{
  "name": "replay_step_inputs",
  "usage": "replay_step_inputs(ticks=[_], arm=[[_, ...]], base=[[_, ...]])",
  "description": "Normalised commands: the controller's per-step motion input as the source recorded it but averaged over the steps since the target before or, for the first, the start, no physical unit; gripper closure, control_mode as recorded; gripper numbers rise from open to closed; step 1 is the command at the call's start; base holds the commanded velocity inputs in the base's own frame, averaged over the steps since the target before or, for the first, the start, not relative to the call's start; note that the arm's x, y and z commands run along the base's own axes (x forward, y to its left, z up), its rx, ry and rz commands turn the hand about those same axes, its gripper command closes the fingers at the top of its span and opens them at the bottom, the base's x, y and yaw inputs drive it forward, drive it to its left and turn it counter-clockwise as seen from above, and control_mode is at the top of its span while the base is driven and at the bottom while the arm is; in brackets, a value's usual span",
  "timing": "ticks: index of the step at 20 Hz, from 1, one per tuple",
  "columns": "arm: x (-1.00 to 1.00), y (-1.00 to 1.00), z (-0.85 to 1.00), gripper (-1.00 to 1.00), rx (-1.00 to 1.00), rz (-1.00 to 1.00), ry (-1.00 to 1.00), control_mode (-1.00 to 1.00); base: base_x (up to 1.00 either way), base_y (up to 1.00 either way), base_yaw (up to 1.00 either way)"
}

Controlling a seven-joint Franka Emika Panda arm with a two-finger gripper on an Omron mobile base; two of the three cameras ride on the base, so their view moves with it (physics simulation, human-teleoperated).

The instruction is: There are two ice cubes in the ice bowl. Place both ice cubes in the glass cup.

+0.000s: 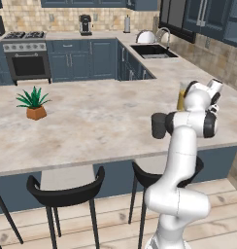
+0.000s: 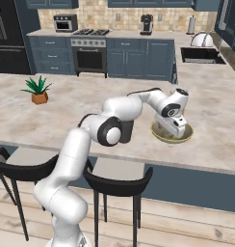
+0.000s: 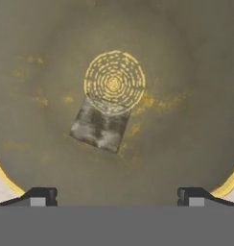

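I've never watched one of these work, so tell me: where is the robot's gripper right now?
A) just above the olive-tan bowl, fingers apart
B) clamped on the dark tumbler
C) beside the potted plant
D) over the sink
A: the gripper hangs open over the ice bowl, with one ice cube lying on the bowl floor ahead of its fingertips.
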Motion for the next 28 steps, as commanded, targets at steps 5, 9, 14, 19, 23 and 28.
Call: replay_step_inputs(ticks=[5, 9, 14, 19, 23, 28], arm=[[0.18, -0.35, 0.07, -1.00, 0.09, 0.00, 0.04, -1.00], [0.21, -0.19, -0.24, -1.00, 0.00, 0.00, 0.05, -1.00], [0.49, -0.07, -0.18, -1.00, 0.00, 0.00, 0.06, -1.00], [0.79, -0.14, -0.01, -1.00, 0.00, -0.01, 0.09, -1.00], [0.39, -0.03, -0.36, -1.00, 0.00, 0.00, 0.18, -1.00], [0.00, 0.03, -0.64, -1.00, 0.00, 0.00, 0.24, -1.00]], base=[[0.00, 0.00, 0.00], [0.00, 0.00, 0.00], [0.00, 0.00, 0.00], [0.00, 0.00, 0.00], [0.00, 0.00, 0.00], [0.00, 0.00, 0.00]])
